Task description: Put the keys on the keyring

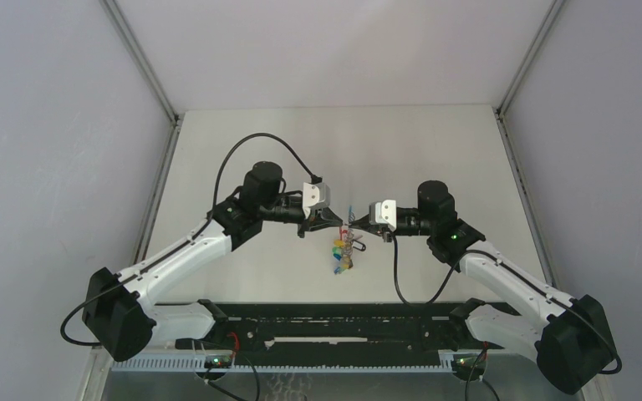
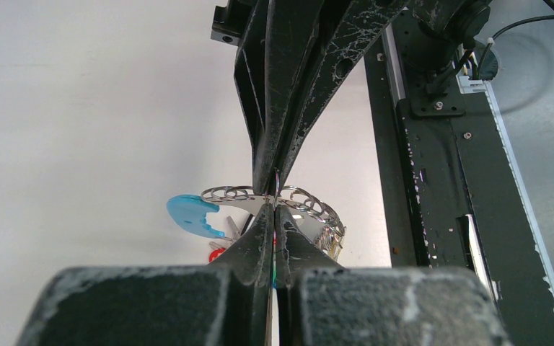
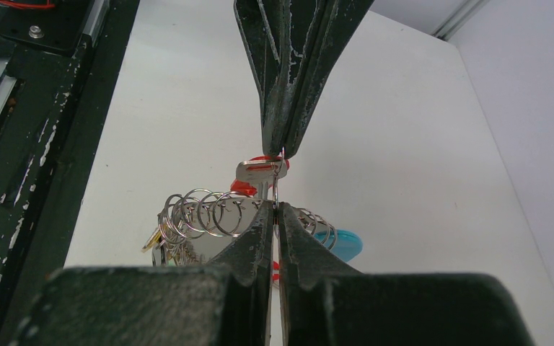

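Here, from above, the two arms reach in from either side and meet tip to tip over the middle of the desk (image 1: 242, 150). The left tool (image 1: 339, 219) and the right tool (image 1: 356, 222) are both fully closed. The keyring (image 1: 347, 244) hangs right under the spot where they meet, and its coloured tags (image 1: 337, 252) dangle on the side nearer the arm bases. It looks lifted off the desk, though this view alone does not settle that.

From the right wrist, the right tool's closed tips sit on the keyring's rim, with a row of small metal loops running off to one side and the light-blue band (image 3: 340, 244) to the other. A thin wire loop (image 3: 276, 189) bridges the short gap to the left tool opposite. The red-tagged key (image 3: 258, 171) hangs just beside that tool's tips. I judge that the right tool grips the keyring and the left pinches the key's wire loop, but the contact is too fine to be sure.

From the left wrist, the picture is mirrored: closed tips at the rim, the blue band to the left, and red peeking out beneath.

The step in hand looks like working the key's loop onto the rim. To do it well, hold the keyring side steady. Feed the loop round with a small twist rather than a pull. Keep clear of the neighbouring loops so nothing snags or slips out of the pinch.
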